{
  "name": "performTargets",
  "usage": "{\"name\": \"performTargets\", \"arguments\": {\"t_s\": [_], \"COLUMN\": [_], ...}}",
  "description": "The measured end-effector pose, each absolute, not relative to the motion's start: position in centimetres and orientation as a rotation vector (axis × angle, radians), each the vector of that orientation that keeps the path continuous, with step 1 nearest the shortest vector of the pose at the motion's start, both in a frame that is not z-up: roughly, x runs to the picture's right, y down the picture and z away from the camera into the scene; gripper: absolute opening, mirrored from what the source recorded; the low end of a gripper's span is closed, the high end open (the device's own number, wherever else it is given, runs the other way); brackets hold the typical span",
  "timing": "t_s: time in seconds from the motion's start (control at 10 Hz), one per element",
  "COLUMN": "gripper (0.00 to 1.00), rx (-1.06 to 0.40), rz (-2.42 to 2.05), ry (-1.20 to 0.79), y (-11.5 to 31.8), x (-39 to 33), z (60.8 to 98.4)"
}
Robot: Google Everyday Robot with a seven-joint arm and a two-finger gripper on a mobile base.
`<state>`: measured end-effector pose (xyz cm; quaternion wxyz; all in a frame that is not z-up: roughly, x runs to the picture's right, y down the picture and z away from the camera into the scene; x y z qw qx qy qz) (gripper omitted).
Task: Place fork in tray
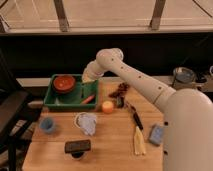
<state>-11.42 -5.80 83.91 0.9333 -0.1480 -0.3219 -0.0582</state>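
The green tray (54, 104) stands at the back left of the wooden table, with a round red-brown bowl (64, 83) in its left part and an orange piece (88, 99) at its right front. My gripper (88, 78) is at the end of the white arm, low over the tray's back right corner. I cannot make out the silvery fork anywhere; it may be hidden at the gripper.
On the table are an orange ball (107, 106), a dark red cluster (120, 91), a black-handled utensil (136, 119), a pale yellow flat utensil (139, 142), a blue sponge (156, 134), a blue cup (47, 125), a white crumpled item (87, 122) and a black block (77, 146).
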Motion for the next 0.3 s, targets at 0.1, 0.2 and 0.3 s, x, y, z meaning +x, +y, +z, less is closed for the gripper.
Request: {"name": "performTargets", "arguments": {"t_s": [0.1,0.2,0.3], "gripper": [0.76,0.76,0.76], "rx": [-0.304,-0.304,-0.303], "rz": [-0.120,-0.120,-0.119], "ry": [-0.659,-0.659,-0.658], "y": [-5.77,-5.78,-5.79], "x": [-11.50,-11.49,-11.38], "z": [83.91,83.91,83.92]}}
